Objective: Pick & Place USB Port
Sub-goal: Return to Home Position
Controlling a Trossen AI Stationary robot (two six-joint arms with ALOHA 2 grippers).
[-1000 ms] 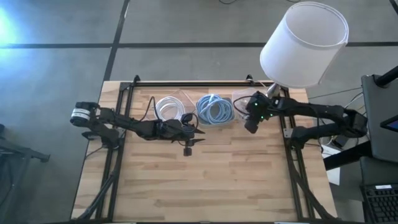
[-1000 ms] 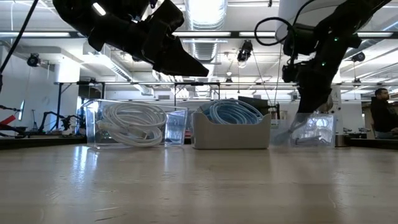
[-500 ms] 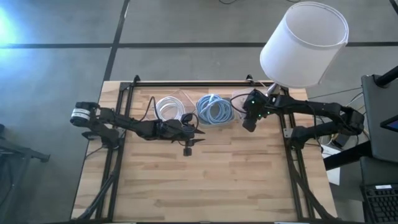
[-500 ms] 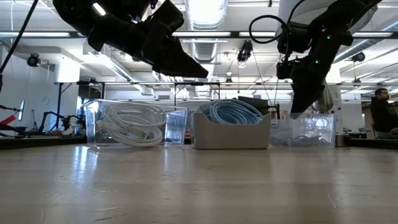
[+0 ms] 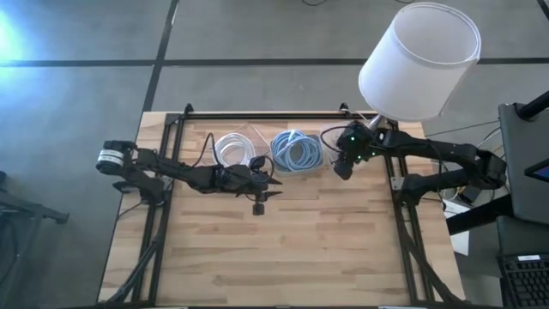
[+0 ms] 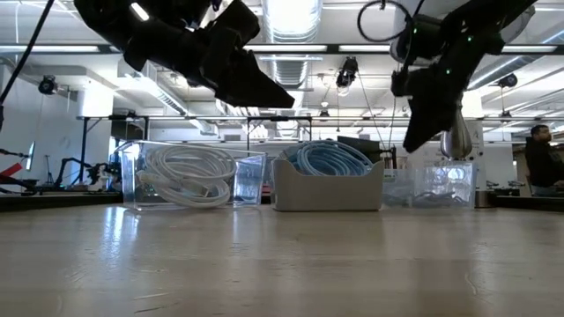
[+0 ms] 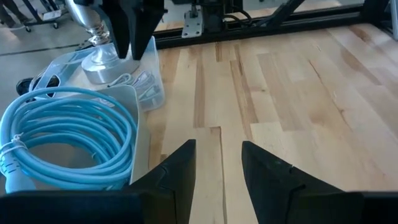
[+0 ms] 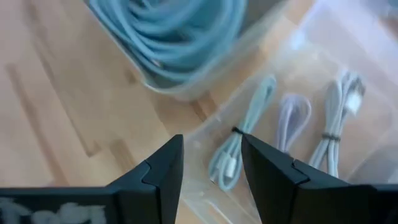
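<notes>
Here, three bundled charger cables (image 8: 245, 127), light blue, grayish and white, are seen lying side by side in the right transparent bin (image 8: 348, 43). The right gripper (image 8: 208, 180) is held above them, fingers parted and empty. The left gripper (image 7: 217, 168), likewise parted and empty, is poised beside the middle bin (image 7: 140, 124), apparently clear of it.

At the table's (image 5: 283, 249) back stood a row: left bin (image 6: 132, 180) holding a coil (image 6: 185, 172), middle bin (image 6: 326, 195) another coil (image 6: 330, 158), right bin (image 6: 445, 187) three cables (image 8: 292, 118).
</notes>
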